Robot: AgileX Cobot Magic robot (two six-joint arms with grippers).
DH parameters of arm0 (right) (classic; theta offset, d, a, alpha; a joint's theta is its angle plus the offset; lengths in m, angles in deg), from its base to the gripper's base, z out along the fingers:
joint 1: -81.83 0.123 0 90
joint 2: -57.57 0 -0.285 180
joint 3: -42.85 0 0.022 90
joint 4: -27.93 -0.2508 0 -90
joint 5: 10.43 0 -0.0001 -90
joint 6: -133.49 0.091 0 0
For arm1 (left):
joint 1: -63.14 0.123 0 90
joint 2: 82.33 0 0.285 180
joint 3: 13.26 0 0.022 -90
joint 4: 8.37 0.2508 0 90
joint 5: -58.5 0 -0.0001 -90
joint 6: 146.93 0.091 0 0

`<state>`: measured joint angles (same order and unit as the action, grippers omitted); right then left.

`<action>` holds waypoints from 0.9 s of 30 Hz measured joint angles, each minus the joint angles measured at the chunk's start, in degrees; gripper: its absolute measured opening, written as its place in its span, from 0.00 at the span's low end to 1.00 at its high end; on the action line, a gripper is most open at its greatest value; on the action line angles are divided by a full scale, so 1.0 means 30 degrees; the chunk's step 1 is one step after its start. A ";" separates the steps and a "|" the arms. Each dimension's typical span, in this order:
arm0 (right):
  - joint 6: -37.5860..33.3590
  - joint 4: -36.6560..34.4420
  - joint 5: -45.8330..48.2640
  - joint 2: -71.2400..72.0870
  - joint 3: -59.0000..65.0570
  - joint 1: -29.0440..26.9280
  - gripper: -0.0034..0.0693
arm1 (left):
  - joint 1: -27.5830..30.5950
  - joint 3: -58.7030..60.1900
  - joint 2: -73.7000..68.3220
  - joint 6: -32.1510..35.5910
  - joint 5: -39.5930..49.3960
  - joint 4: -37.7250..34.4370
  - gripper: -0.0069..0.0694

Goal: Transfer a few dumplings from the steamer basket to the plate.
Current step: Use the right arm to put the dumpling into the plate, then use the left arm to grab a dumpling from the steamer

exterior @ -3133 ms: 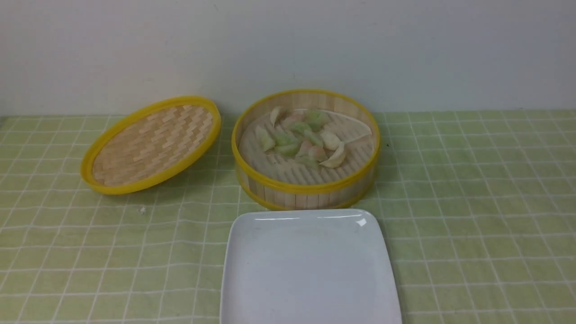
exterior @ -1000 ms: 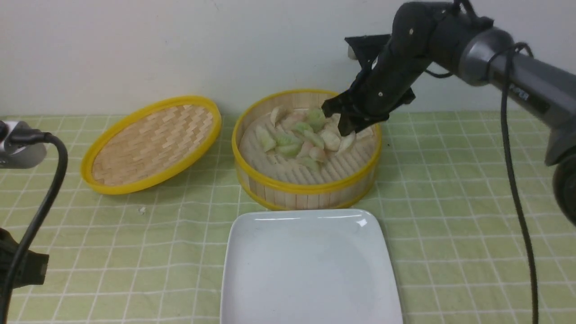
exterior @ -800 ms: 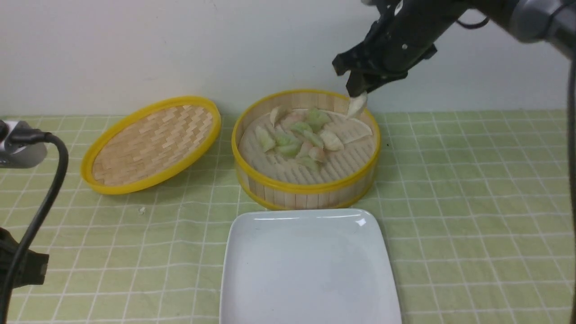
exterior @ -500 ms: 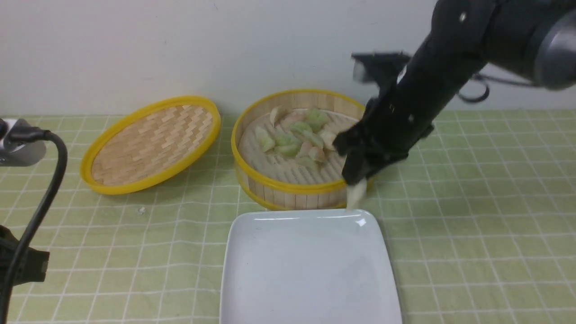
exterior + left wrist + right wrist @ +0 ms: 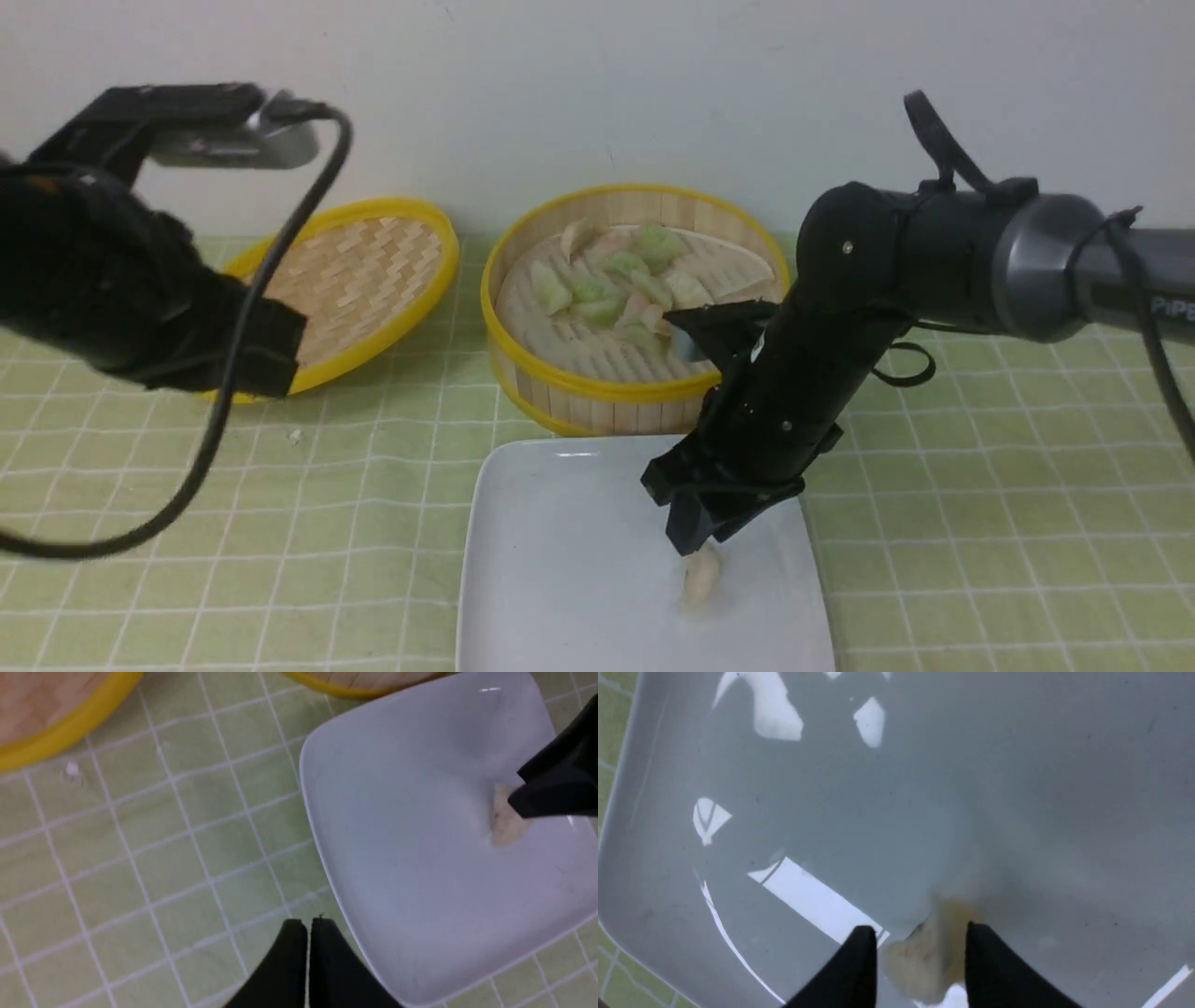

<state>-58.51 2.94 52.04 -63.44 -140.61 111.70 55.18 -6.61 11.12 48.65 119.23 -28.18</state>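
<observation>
The steamer basket (image 5: 635, 392) stands mid-table with several dumplings (image 5: 607, 289) bunched toward its back. In front of it lies the white plate (image 5: 560, 560). One pale dumpling (image 5: 700, 579) lies on the plate's right half. My right gripper (image 5: 695, 541) hangs just over it, open. In the right wrist view the dumpling (image 5: 920, 956) sits between the parted fingers of the right gripper (image 5: 920, 933), resting on the plate (image 5: 924, 788). My left gripper (image 5: 308, 921) is shut and empty, above the cloth beside the plate (image 5: 411, 858).
The flat woven lid (image 5: 364, 280) leans at the back left, partly behind my raised left arm (image 5: 140, 299). A small white crumb (image 5: 295, 435) lies on the green checked cloth. A wall closes the table's far edge.
My right arm lifted one dumpling out of the basket, carried it down onto the plate, and its jaws have parted. The left arm has come down further into view on the left.
</observation>
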 joint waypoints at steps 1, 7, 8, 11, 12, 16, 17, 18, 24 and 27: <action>0.0000 -0.0057 0.0247 0.0000 0.0000 0.0000 0.51 | -0.0484 -0.0798 -0.1123 0.0230 -0.0281 0.0355 0.08; 0.0000 -0.0122 0.1989 0.0226 0.0000 0.0000 0.69 | -0.1695 -0.5913 -0.6270 0.0486 -0.0915 0.1038 0.08; 0.0000 -0.0106 0.2108 0.0407 0.0000 0.0000 0.69 | -0.1823 -0.6669 -0.6991 0.0486 -0.0915 0.1038 0.08; 0.0000 -0.0037 0.2216 0.1750 0.0022 0.0000 0.68 | -0.2287 -0.9597 -0.9709 0.1154 -0.1012 0.1075 0.09; 0.0000 -0.0037 0.2216 0.1860 0.0022 0.0000 0.68 | -0.2320 -0.9759 -0.9865 0.1231 -0.1035 0.1075 0.09; 0.0000 0.0229 0.2455 0.4499 0.0022 0.0000 0.65 | -0.2946 -1.2711 -1.3087 0.3694 -0.1333 0.1128 0.17; 0.0000 0.0355 0.2505 0.4953 0.0022 0.0000 0.65 | -0.3005 -1.2947 -1.3548 0.4000 -0.1494 0.1128 0.19; 0.0047 0.0610 0.2551 0.5603 0.0022 0.0000 0.65 | -0.3112 -1.3318 -1.4069 0.4306 -0.1789 0.1128 0.23; 0.0754 0.1343 0.2751 0.7685 0.0022 0.0000 0.64 | -0.3226 -1.4027 -1.6192 0.4788 -0.4393 0.1128 0.49; 0.0794 0.1435 0.2815 0.8086 0.0022 0.0000 0.64 | -0.3273 -1.4060 -1.6845 0.5307 -0.5645 0.1149 0.60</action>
<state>-56.13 7.25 60.49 -39.18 -140.54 111.70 45.36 -48.79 -39.41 64.57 102.29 -24.73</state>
